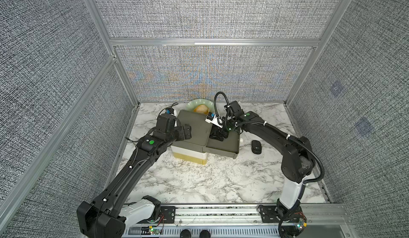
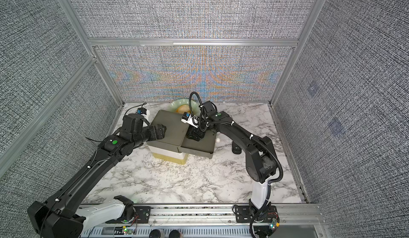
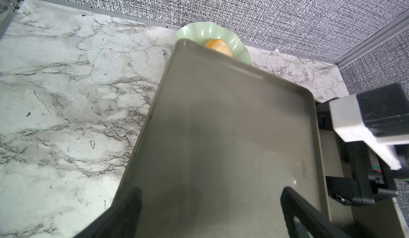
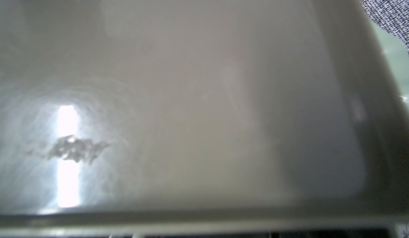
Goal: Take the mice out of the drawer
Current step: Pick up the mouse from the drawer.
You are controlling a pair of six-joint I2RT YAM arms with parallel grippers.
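**Status of task.** One black mouse (image 1: 256, 146) lies on the tabletop (image 1: 199, 181), just beyond the front of the pulled-out drawer (image 1: 225, 147) and apart from it. This is the only mouse that can be confirmed as removed. The part of the drawer floor that can be seen is bare. No further mouse can be made out inside, but the inner end of the drawer is covered by the right claw (image 1: 218, 136), and a black mouse there would not stand out from the black hardware. The task is therefore judged unfinished, with the count remaining unknown.

**Claw state.** The right claw reaches down into the drawer next to the drawer unit (image 1: 194, 126). It is wide, but whether it is holding anything cannot be told, as the right wrist view gives only a blurred grey surface. The left claw (image 1: 186, 132) stands wide and empty over the unit's top, near its edge.

**Surroundings.** A white knob (image 1: 242, 140) projects from the drawer front, close to the removed mouse. A green plate (image 3: 199, 30) with a yellowish item (image 3: 218, 46) sits behind the unit, clear of the work.

**Obstructions.** The unit's top overhangs the drawer's inner end, limiting approach from above.
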